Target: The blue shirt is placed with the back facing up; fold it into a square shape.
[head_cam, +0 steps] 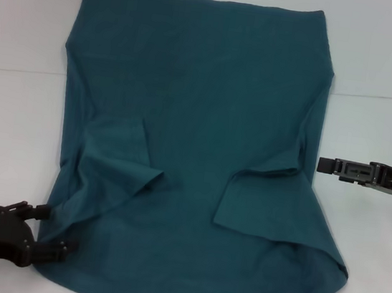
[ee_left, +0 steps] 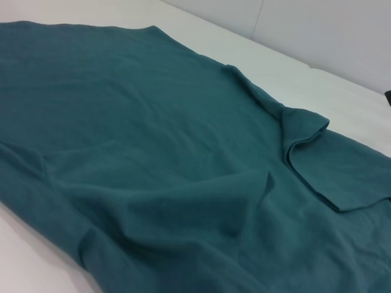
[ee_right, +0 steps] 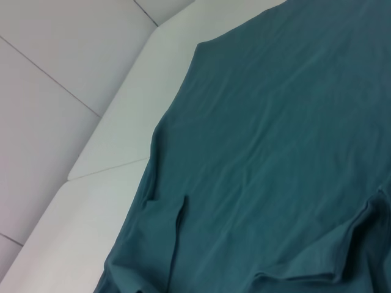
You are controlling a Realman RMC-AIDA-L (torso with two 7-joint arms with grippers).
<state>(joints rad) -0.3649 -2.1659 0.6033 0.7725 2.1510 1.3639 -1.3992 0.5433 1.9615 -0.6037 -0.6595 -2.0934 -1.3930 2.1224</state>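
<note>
Shirt neckline nearest the camera, bottom of the head view; the dark teal cloth lies flat on the white table, filling the middle of the frame up to the top edge. Both sleeves are already folded inward onto the body: one at centre left, one at centre right, each lying as a loose flap.

Left gripper, lower left, has its fingers spread around the shirt's near-left edge, not closed on it. Right gripper, middle right, sits just beside the cloth edge; cannot tell how its fingers stand.

Judgement: sleeve folds look done; the lengthwise fold is next. It calls for both grippers pinching matching side edges and carrying them evenly.

Nothing else lies on the table. Risks: loose sleeve flaps slipping out, wrinkles near the lower left bunching.
</note>
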